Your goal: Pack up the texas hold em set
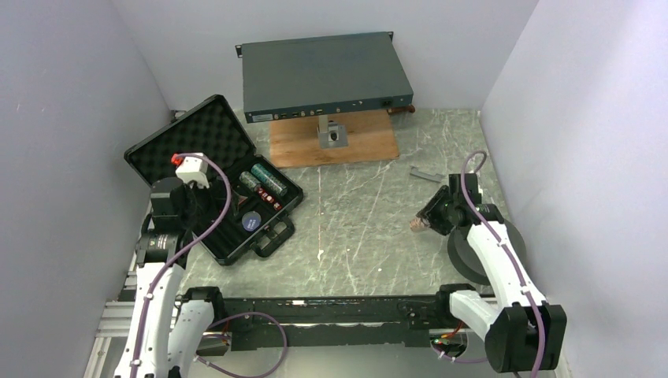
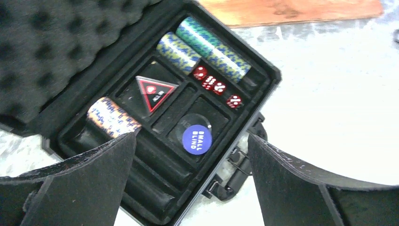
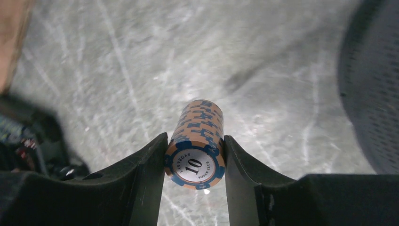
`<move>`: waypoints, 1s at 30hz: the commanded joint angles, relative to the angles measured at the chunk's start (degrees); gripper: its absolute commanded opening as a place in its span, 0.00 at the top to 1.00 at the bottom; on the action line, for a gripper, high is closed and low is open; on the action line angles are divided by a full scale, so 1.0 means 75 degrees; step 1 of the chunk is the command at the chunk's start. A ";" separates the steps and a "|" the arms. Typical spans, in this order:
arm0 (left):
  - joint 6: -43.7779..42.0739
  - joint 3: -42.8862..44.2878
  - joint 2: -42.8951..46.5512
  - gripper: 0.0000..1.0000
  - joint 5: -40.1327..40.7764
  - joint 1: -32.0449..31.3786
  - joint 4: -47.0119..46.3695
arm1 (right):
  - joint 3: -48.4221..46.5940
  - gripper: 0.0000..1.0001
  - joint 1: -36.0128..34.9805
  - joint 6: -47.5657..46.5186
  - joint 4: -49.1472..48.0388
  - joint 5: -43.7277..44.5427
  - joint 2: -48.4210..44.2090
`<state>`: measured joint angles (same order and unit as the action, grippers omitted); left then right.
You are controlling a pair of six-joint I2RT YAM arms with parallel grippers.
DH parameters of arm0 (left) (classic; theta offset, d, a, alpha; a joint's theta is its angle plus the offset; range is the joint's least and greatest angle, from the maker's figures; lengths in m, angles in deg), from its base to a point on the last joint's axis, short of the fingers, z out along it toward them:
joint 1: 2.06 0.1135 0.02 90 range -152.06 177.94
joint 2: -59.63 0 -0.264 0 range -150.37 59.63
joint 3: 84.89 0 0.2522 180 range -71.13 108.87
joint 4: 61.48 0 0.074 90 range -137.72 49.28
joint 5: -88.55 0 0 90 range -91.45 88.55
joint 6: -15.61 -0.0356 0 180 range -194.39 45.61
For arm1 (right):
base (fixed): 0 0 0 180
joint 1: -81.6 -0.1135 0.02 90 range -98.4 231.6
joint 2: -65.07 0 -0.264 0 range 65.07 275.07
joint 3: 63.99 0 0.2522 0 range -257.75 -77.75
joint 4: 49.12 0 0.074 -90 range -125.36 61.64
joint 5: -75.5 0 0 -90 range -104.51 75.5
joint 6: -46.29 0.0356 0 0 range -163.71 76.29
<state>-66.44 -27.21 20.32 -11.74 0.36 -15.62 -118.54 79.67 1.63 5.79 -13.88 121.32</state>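
Left wrist: black foam-lined case (image 2: 270,75) holds three chip stacks (image 2: 211,49), four red dice (image 2: 219,87); left jaws wide, right jaws clamp one orange stack (image 3: 196,141).

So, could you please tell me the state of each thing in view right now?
case: open, lid laid back.
left end effector: open, above the case.
right end effector: shut on the orange chip stack.
orange chip stack: gripped, outside the case.
red dice: four, seated in the case.
blue disc: in the case, label up.
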 commanded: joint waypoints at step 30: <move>-0.0569 -0.0438 -0.0619 0.17 -0.5102 -0.1967 -0.1728 | -0.1068 1.00 -0.2797 -0.0814 -0.4734 -0.4944 0.1589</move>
<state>-69.26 -30.18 15.86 -43.23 -11.62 -25.02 -121.36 60.87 -4.57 -20.14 -45.62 131.85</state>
